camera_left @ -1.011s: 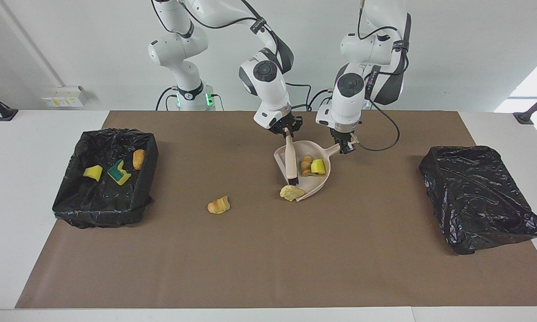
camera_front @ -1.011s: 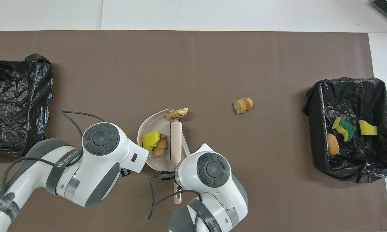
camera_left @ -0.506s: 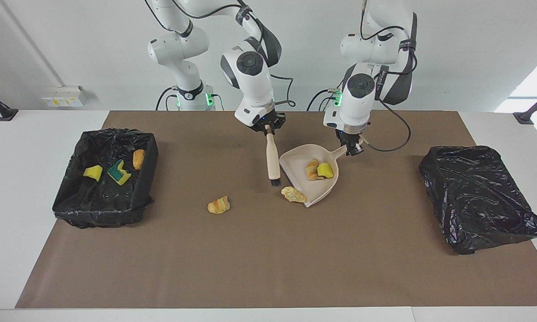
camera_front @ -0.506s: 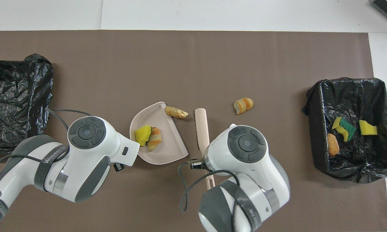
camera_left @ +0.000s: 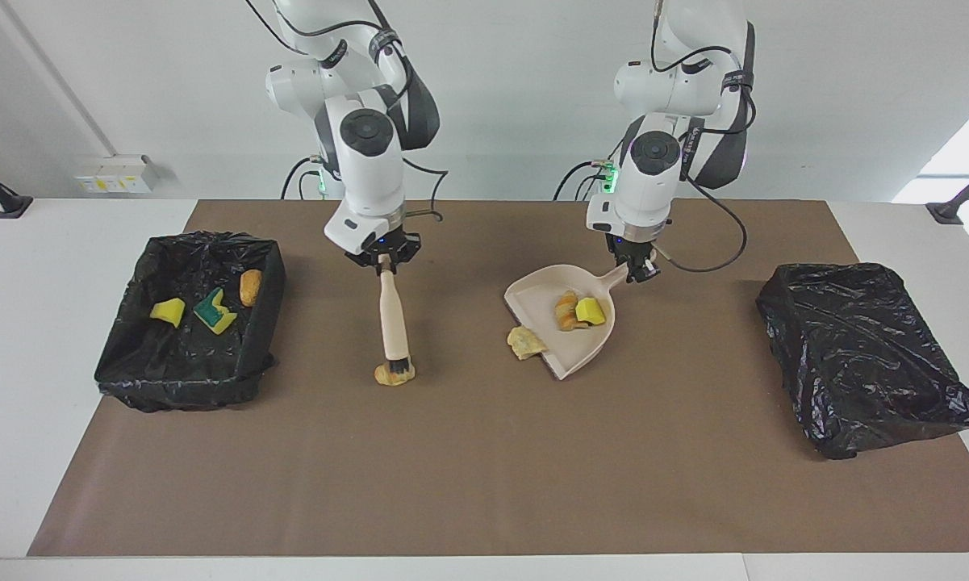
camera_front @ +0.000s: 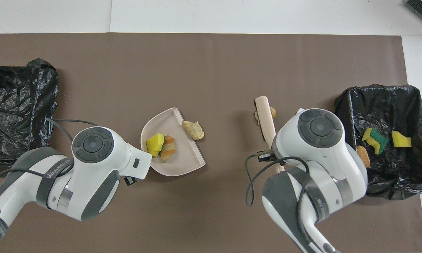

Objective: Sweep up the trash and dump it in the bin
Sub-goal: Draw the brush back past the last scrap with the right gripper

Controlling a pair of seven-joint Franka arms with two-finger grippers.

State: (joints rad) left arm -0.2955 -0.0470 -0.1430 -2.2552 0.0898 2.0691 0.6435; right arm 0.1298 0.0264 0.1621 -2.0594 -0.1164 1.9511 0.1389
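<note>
On the brown mat [camera_left: 484, 452], the trash is found in several places: a yellow sponge chunk [camera_left: 591, 310] and a croissant piece [camera_left: 566, 310] are carried in the beige dustpan [camera_left: 569, 355], a pale crumpled scrap [camera_left: 524, 343] is seen at the dustpan's open edge, touching it, and another croissant piece [camera_left: 393, 374] is partly covered by the black bristles of the brush [camera_left: 392, 323], toward the right arm's end of the desk [camera_left: 16, 323]. Three more scraps, namely a yellow chunk [camera_left: 167, 311], a green-backed sponge [camera_left: 214, 312] and a fried nugget [camera_left: 250, 287], are held in the black-lined bin [camera_left: 121, 379] at that same end. The brush handle is pinched at its top by the right hand [camera_left: 385, 257], pressed together on it, with the brush held at a low slant. The dustpan's handle is gripped by the left hand [camera_left: 636, 270], closed around it, and the pan is tilted slightly with its mouth toward the brush. A second black-bagged bin [camera_left: 863, 355] is placed at the left arm's end of the desk, well apart from the dustpan.
</note>
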